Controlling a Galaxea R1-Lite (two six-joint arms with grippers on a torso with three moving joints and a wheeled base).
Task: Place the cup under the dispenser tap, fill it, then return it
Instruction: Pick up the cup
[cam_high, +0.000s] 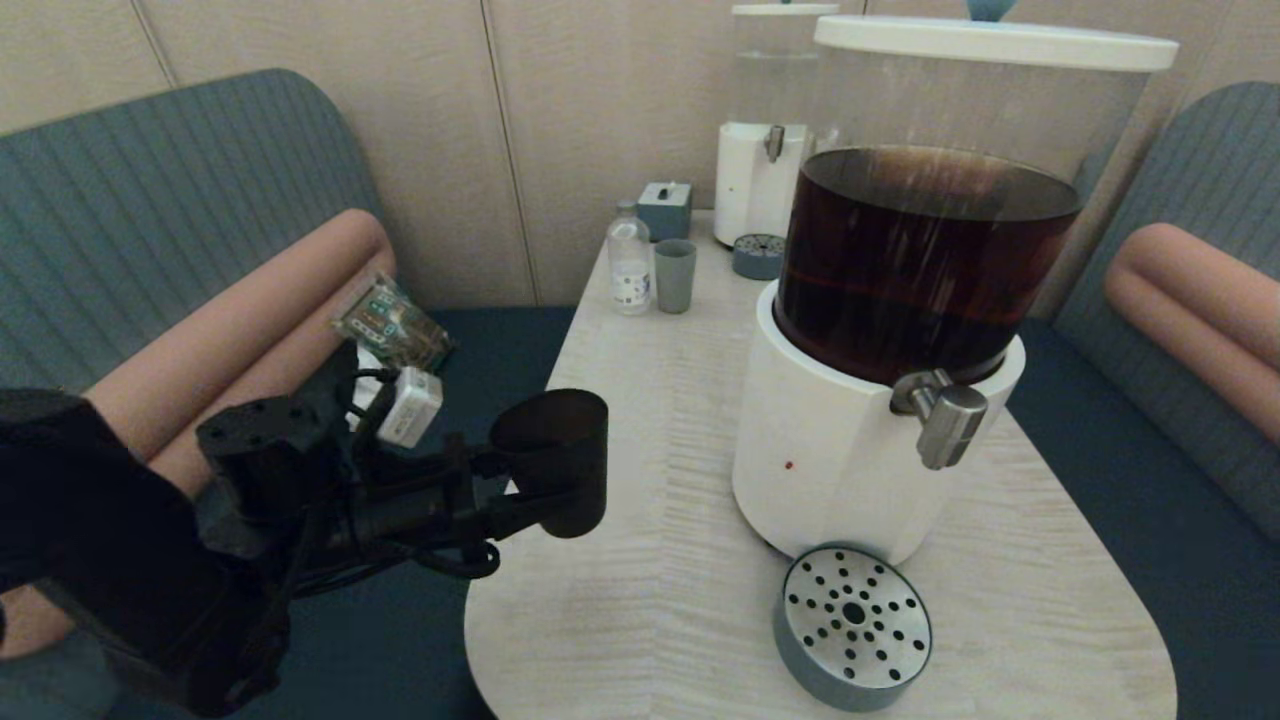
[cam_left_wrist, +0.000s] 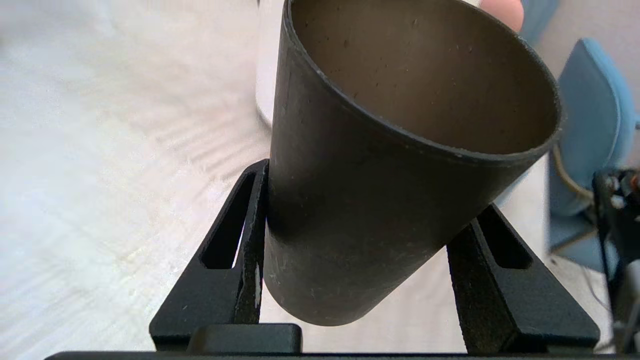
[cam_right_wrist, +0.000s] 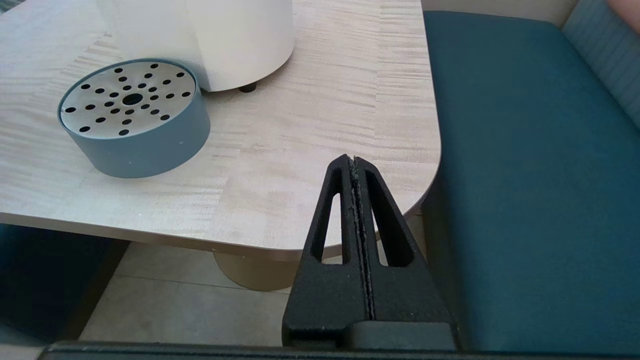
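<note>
The big dispenser (cam_high: 880, 400) stood mid-table, its tap (cam_high: 945, 415) over the drip tray (cam_high: 852, 625). Well left of it, off the table edge, the left gripper (cam_high: 520, 490) clamped the cup (cam_high: 553, 455) (lifted, tilted). The right gripper (cam_right_wrist: 355, 167), fingers together, hung beyond the table's corner nearest the dispenser.

Dim, warm head view; brighter, cooler wrist views; table (cam_left_wrist: 100, 150) smeared soft behind the cup (cam_left_wrist: 380, 175); faint shadow beneath it.
</note>
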